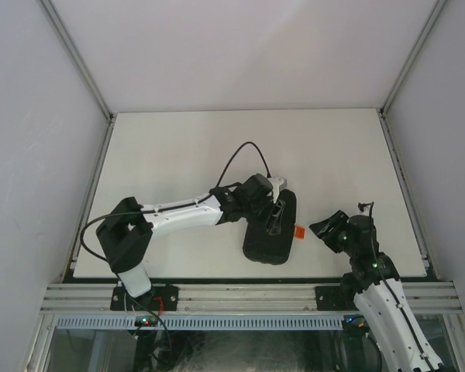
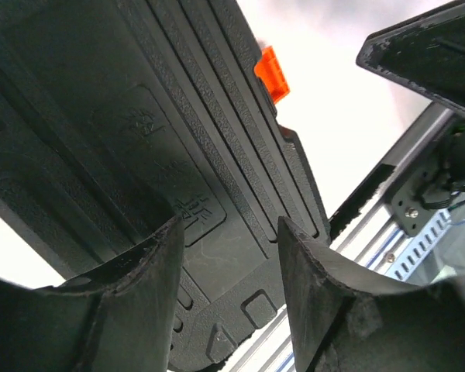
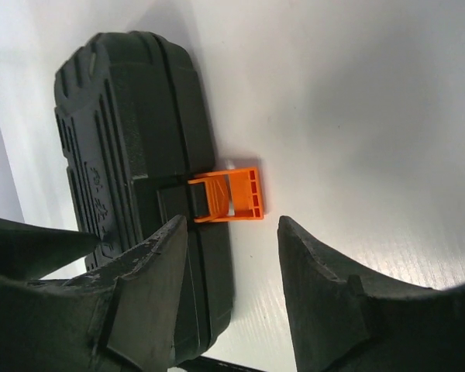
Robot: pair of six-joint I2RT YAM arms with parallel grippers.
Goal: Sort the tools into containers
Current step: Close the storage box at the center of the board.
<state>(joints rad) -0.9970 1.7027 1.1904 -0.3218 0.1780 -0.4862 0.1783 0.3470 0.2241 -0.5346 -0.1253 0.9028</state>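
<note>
Black case (image 1: 263, 244), left pincer (image 2: 229, 226) over it, right pincer (image 3: 232, 230), both half-open, empty

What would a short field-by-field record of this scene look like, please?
Container: black tool case, halves together, lying on the table
Latch: orange latch, flipped outward on the side facing the right arm
Tools: none in view
Left pincer: open, over the case's ribbed shell, holding nothing; contact unclear
Right pincer: open, pointed at the latch, holding nothing
</note>
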